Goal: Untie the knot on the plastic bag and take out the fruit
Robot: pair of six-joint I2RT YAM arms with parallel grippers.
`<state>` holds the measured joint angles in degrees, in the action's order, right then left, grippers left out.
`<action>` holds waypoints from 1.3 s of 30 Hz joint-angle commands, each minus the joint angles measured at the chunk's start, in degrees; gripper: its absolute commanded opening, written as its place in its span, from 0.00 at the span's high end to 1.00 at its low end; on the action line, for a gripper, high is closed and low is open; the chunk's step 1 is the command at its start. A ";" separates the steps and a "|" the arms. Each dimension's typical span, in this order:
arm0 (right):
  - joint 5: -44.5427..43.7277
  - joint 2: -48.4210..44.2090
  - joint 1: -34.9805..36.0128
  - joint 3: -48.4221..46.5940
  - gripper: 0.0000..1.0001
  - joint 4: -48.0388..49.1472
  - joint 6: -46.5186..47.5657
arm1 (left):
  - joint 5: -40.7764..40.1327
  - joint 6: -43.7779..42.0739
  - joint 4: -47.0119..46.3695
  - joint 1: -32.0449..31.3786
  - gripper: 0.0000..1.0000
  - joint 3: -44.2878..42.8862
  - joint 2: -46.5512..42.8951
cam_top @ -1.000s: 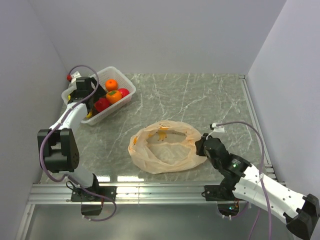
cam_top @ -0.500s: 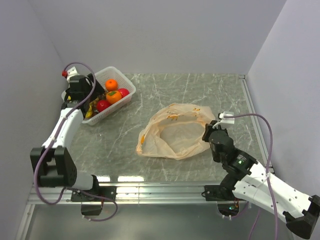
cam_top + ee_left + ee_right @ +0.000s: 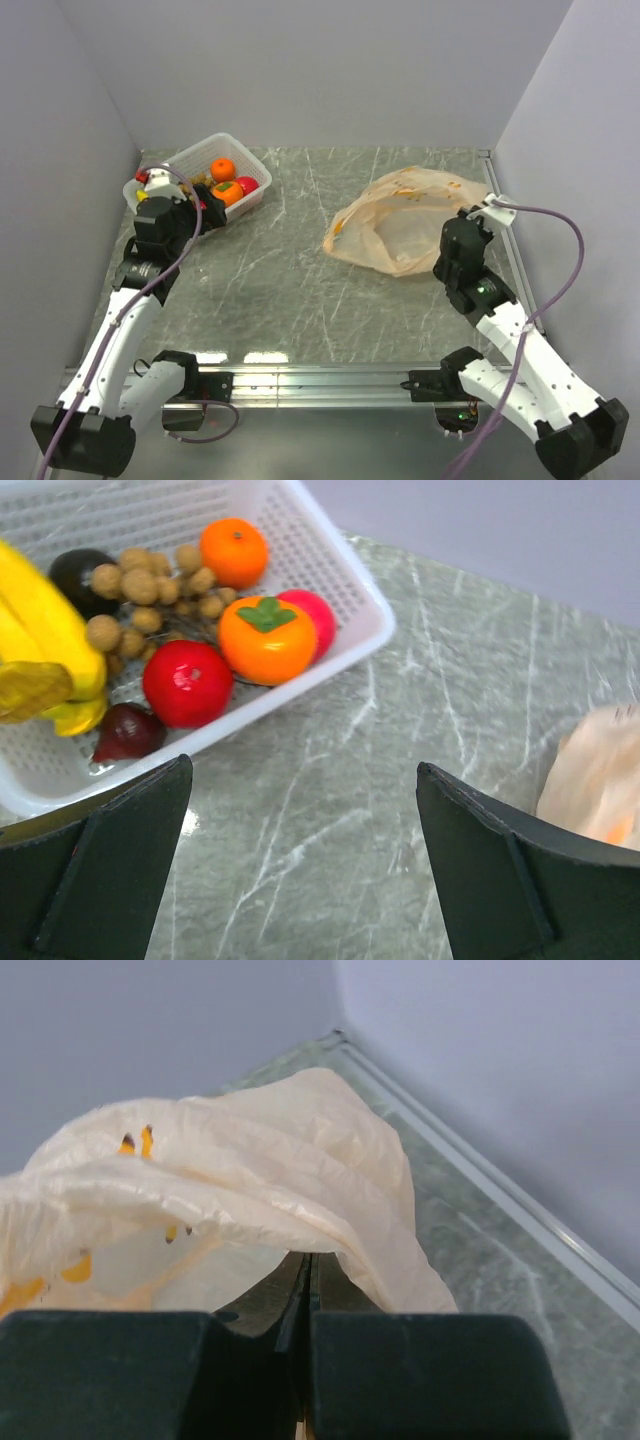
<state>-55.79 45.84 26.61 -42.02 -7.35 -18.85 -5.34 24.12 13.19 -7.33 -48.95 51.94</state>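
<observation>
Here, my right pincer [image 3: 308, 1278] is pressed together on the thin, crinkly peach plastic bag [image 3: 250, 1175], which billows limp over the veined green stone table [image 3: 480, 1250]. My left pincer [image 3: 303, 810] stands spread. Beyond it, the glossy, rounded fruit [image 3: 266, 638] fills a white mesh basket [image 3: 365, 630].

No text, label, brand or number could be read in any view you had. The only markings were the small orange prints on the plastic bag [image 3: 400, 215]. In the top and right wrist views they showed as crumpled blotches, not legible as letters or figures.
</observation>
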 commanded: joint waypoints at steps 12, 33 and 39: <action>12.11 4.52 -25.73 -2.54 0.12 -14.08 -17.54 | -9.68 -3.82 0.26 -7.70 0.01 0.43 -7.03; 41.46 -32.37 -24.50 -15.29 0.03 -22.09 1.27 | -25.68 -4.95 24.34 -7.78 0.01 -18.73 -32.60; 43.22 -39.42 -21.96 -9.31 0.03 -21.82 4.70 | -29.02 -4.70 25.74 -8.05 0.01 -16.62 -39.89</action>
<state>-16.08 7.60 3.77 -53.69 -28.42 -17.91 -31.92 20.40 35.75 -15.09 -67.37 13.32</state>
